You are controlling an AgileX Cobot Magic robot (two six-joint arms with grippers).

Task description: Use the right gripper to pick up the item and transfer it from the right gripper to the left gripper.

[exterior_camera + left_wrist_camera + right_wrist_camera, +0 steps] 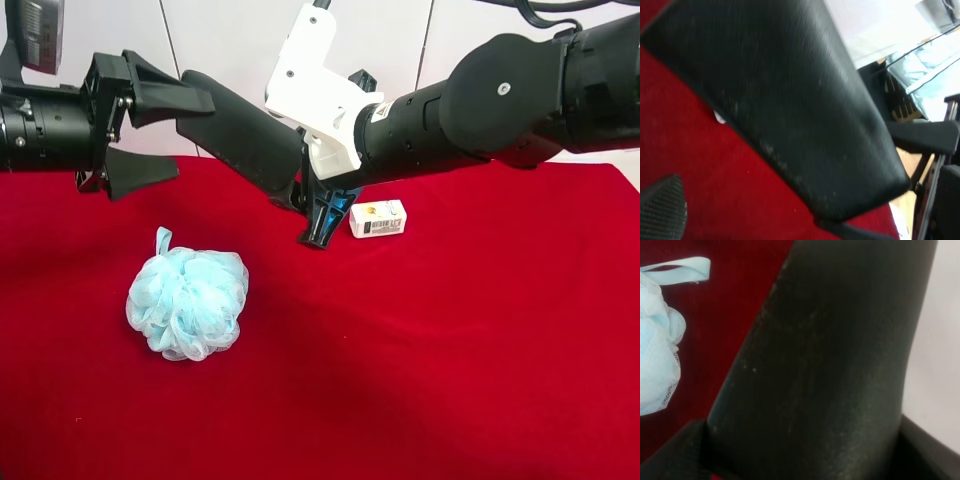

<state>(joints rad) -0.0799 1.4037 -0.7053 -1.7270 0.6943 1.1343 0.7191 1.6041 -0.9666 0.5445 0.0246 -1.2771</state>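
Observation:
The item (pixel 245 140), a dark matte oblong case, hangs tilted in the air above the red cloth. My right gripper (pixel 305 205), with the white housing, is shut on its lower end; the right wrist view shows the item (pixel 830 365) filling the space between the fingers (pixel 675 457). My left gripper (pixel 185 135) stands open at the item's upper end, which reaches in close under its upper finger. Whether they touch I cannot tell. The left wrist view shows the item (pixel 780 100) close up, with one finger (pixel 660 210) apart from it.
A fluffy light-blue mesh pouf (pixel 188 303) lies on the red cloth (pixel 450 350) at the front left, below the left gripper. A small white printed box (pixel 378 217) sits on the cloth just behind the right gripper.

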